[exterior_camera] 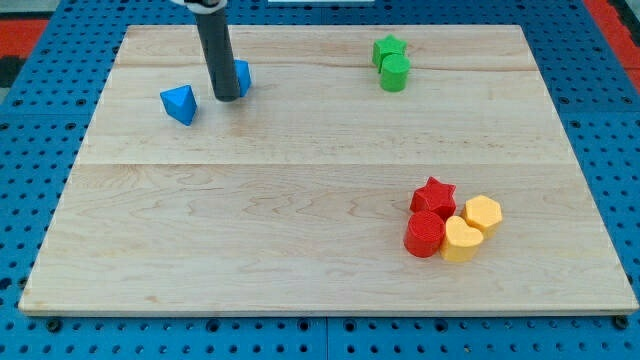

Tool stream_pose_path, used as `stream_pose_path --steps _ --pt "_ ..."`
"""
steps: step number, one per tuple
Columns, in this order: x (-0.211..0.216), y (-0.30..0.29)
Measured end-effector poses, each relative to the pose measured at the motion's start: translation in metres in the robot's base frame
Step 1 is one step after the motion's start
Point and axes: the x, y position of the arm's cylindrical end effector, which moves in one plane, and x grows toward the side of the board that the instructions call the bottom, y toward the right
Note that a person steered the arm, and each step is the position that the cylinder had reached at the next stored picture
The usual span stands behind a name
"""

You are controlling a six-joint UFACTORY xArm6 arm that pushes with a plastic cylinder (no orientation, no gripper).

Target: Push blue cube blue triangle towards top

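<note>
A blue triangle (180, 103) lies near the view's top left on the wooden board (300, 200). A blue cube (241, 76) sits a little to its right and higher, partly hidden behind the dark rod. My tip (227, 98) rests on the board just left of and below the blue cube, touching or almost touching it, and to the right of the blue triangle with a small gap between them.
A green star (388, 48) and a green cylinder (395, 73) stand together at the top, right of centre. A red star (434, 194), red cylinder (424, 234), yellow heart (461, 241) and yellow hexagon (483, 213) cluster at the lower right.
</note>
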Motion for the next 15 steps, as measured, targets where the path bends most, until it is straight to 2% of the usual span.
stream_pose_path --steps 1,2,3,4,5,6,7,11,12,13,15 --pt "-0.018 0.018" --pt "0.075 0.017" --pt "0.101 -0.088" --pt "0.080 -0.114" --pt "0.075 -0.083" --pt "0.039 -0.065" --pt "0.029 -0.036" --pt "-0.066 -0.057" --pt "-0.118 -0.061" --pt "-0.124 -0.032" --pt "-0.051 -0.033"
